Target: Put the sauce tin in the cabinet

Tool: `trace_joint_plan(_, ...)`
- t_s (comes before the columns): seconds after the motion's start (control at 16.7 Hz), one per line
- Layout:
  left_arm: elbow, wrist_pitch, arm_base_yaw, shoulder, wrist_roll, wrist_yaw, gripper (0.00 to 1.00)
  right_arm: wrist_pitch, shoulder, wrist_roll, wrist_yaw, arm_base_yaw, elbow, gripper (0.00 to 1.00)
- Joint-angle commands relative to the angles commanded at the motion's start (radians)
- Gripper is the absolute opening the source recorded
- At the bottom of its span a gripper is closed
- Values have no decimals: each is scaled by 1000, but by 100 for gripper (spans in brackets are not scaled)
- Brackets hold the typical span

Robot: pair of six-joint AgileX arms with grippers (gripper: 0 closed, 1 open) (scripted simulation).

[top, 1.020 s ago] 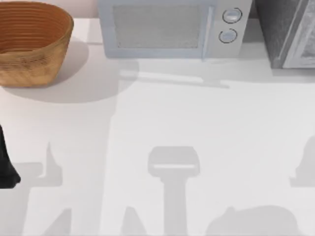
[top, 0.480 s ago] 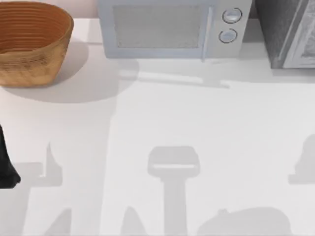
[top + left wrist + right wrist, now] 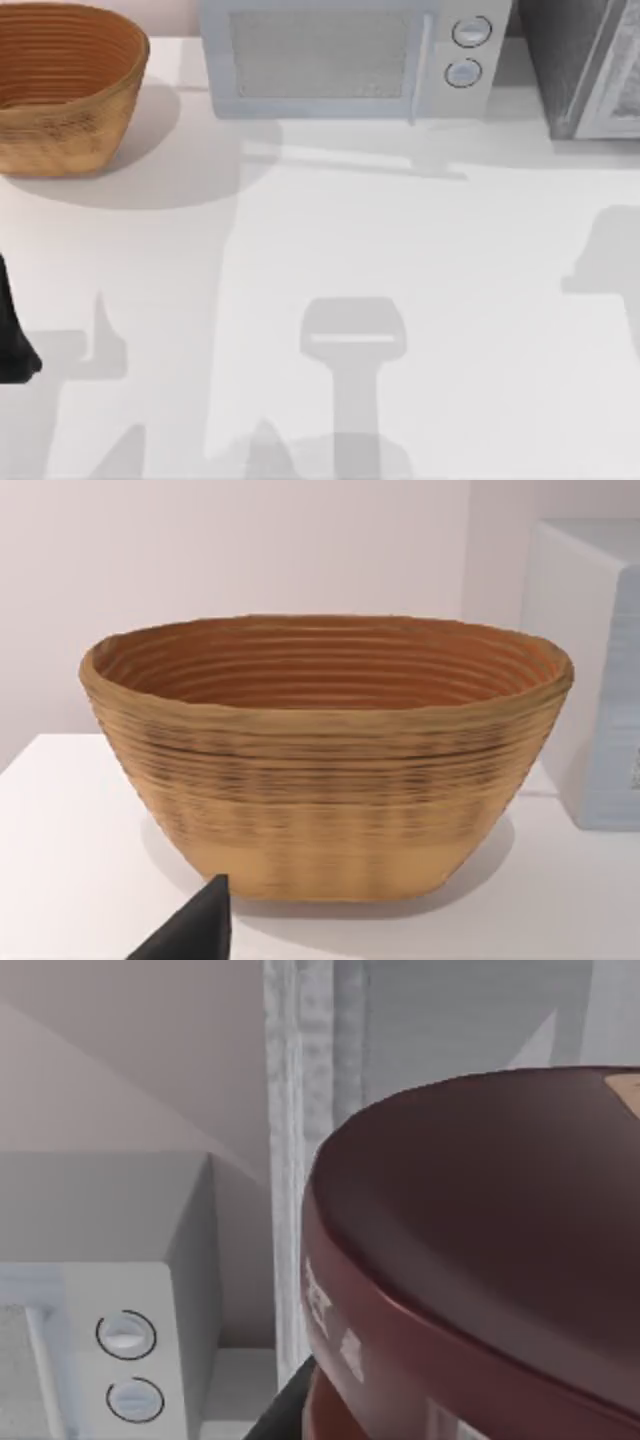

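The sauce tin (image 3: 480,1250) looms close in the right wrist view, its dark maroon lid tilted, with a strip of red label under the rim. My right gripper holds it off the table; one dark fingertip (image 3: 283,1412) shows beside the tin. Right behind the tin stands the cabinet (image 3: 300,1110) with its pale grey door frame. In the top view the cabinet (image 3: 565,60) is at the back right corner, dark speckled grey with a pale door panel. My left arm (image 3: 12,340) is parked at the table's left edge.
A woven brown basket (image 3: 65,85) stands at the back left, also seen up close in the left wrist view (image 3: 330,760). A pale microwave (image 3: 340,55) with two round knobs sits at the back middle, left of the cabinet. The white table (image 3: 400,250) spreads in front.
The shadow at the table's right has moved up toward the cabinet, and the one at the front edge has slid left. The left arm has not moved.
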Motion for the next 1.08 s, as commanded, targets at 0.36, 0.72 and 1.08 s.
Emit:
trace_joint_plan(0.36,0,0,0,0,0,0,100,-173,432,4,67,56,592,0)
trace_joint_plan(0.72,0,0,0,0,0,0,100,-300,760,5,111,107,1069,0)
trace_joint_plan(1.08,0,0,0,0,0,0,100,-336,865,6,125,126,1225,0)
